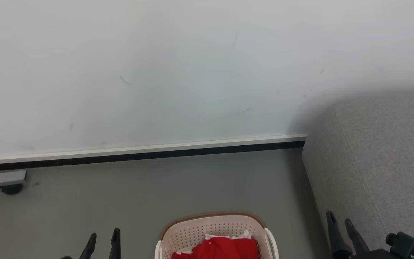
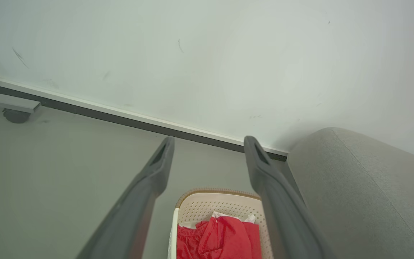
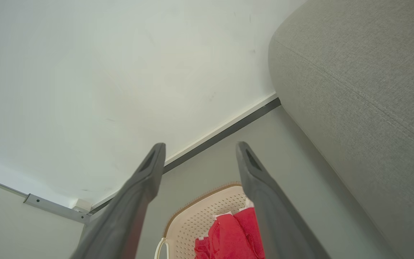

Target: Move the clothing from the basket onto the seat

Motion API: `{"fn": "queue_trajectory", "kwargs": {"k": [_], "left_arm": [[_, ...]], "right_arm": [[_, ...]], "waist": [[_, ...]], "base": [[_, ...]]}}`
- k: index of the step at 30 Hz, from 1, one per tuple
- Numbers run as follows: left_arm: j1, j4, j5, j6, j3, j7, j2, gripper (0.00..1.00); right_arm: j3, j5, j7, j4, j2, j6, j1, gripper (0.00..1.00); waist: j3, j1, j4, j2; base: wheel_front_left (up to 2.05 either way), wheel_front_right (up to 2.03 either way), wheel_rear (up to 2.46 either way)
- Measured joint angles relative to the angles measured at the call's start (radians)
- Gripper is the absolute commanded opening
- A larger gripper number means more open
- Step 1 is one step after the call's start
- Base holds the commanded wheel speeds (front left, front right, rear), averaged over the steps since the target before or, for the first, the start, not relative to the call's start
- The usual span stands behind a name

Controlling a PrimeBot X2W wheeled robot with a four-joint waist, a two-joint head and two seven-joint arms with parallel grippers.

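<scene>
Two dark claws sit closest to the camera, and both are spread wide with nothing in them. The left claw (image 1: 104,233) hangs to the left of the basket (image 1: 210,215). The right claw (image 1: 339,218) hangs to the right of the basket, in front of the seat (image 1: 379,162). Neither one touches the basket.

The basket stands on the grey floor (image 1: 156,187), between the two claws. The clothing (image 1: 221,248) lies inside it, a bright red heap with bits of white poking out at the back. The big grey seat is just to the right of the basket. Nothing red lies on the part of it that can be seen. Behind the basket are a pale wall (image 1: 156,72) and a dark strip where it meets the floor. Far to the left of the basket a small black wheel (image 1: 12,189) sits by the wall.

I think the job is at its very first step, since no clothing has been picked up yet. Next, one claw needs to move over the basket, go down into the red heap, pinch some cloth, lift it out and carry it right to the seat. The cloth is soft, so a deep pinch would hold best.

Count: one basket, one seat, two claws, one wheel. The red heap looks like more than one piece, but I cannot tell how many.
</scene>
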State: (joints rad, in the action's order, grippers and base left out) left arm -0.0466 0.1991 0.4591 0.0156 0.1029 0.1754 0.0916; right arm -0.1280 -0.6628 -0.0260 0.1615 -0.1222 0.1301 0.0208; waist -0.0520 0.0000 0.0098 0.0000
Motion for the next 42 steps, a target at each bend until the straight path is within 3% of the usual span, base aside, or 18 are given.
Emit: {"fn": "queue_trajectory", "kwargs": {"k": [42], "left_arm": [[0.005, 0.025, -0.299, -0.027, 0.001, 0.081, -0.006, 1.00]], "right_arm": [[0.012, 0.383, 0.045, 0.009, 0.051, 0.000, -0.002, 1.00]], "waist": [[-0.031, 0.0000, 0.001, 0.0000]], "base": [[0.00, 0.00, 0.00]]}}
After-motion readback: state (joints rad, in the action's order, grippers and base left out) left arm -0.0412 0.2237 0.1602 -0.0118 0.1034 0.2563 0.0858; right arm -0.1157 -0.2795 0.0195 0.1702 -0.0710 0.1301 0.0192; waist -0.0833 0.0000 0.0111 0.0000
